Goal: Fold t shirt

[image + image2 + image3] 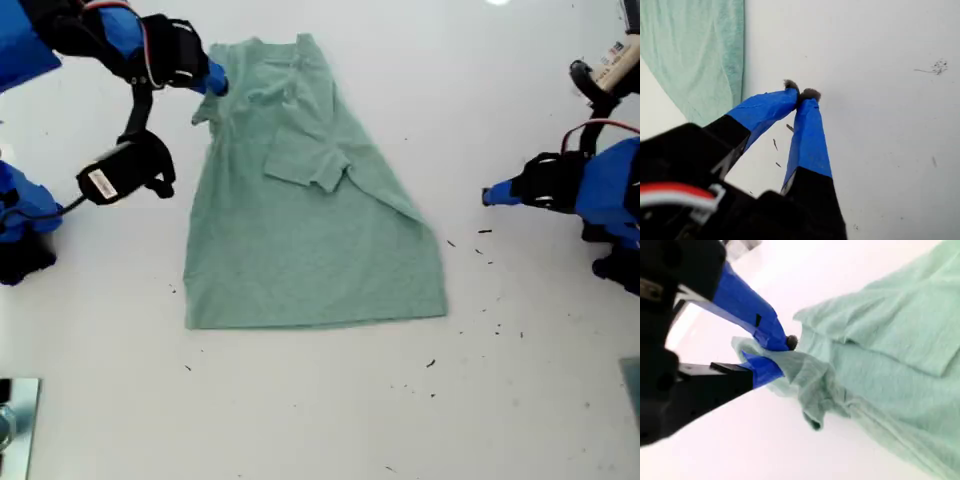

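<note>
While my second claw [777,357] pinches the shirt [300,220] sleeve | first claw [802,94] clenched empty, over bare desk [520,380] in its wrist view

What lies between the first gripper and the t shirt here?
Only bare white table, plus a few dark specks, separates my first gripper from the t shirt, per the exterior view.

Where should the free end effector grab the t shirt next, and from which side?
Probably the bottom hem corner of the t shirt at the exterior view's right. It lies flat and single-layered, nearest my first gripper, which is shut on nothing. Come in low from that side.
</note>
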Robot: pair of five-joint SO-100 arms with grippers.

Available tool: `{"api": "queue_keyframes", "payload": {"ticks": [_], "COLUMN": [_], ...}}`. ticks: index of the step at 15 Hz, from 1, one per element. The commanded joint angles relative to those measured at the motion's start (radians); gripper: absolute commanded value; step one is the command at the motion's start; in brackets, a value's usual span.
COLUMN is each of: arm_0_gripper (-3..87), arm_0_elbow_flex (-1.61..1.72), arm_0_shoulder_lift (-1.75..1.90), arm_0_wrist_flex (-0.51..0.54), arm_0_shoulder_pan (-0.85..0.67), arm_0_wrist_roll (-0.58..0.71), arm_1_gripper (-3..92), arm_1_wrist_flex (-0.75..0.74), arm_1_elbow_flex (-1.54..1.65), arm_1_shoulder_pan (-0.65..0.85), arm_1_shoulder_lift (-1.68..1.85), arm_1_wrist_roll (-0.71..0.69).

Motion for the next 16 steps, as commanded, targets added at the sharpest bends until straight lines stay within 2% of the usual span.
{"api": "queue_keyframes", "payload": {"ticks": [1,4,5,6,9,10,11,14,16], "arm_0_gripper": [-0.3,-0.1,16.2,28.5,29.7,27.3,24.2,3.8,-0.2], "arm_0_elbow_flex": [-0.298,-0.778,-0.907,-0.916,-0.839,-0.756,-0.595,0.259,0.709], "arm_0_shoulder_lift": [-0.204,-0.655,-0.765,-0.769,-0.485,-0.359,-0.222,0.347,0.666], "arm_0_wrist_flex": [-0.032,0.014,0.046,0.061,0.176,0.209,0.196,-0.104,-0.202], "arm_0_shoulder_pan": [0.126,0.178,0.179,0.172,0.094,0.067,0.058,0.083,0.137], "arm_0_wrist_roll": [-0.025,-0.003,0.023,0.026,0.071,0.075,0.072,-0.012,-0.13], "arm_1_gripper": [2.5,2.5,2.5,2.5,2.5,2.5,2.5,2.5,2.5], "arm_1_wrist_flex": [-0.021,-0.018,-0.015,-0.014,-0.014,-0.014,-0.014,-0.017,-0.018], "arm_1_elbow_flex": [0.061,0.061,0.061,0.061,0.061,0.061,0.061,0.061,0.061], "arm_1_shoulder_pan": [-0.002,0.0,-0.002,-0.006,-0.002,0.0,0.0,0.003,0.0], "arm_1_shoulder_lift": [0.008,0.008,0.008,0.008,0.008,0.008,0.008,0.008,0.008], "arm_1_wrist_roll": [0.0,0.009,0.015,0.02,0.017,0.015,0.017,0.011,-0.003]}}
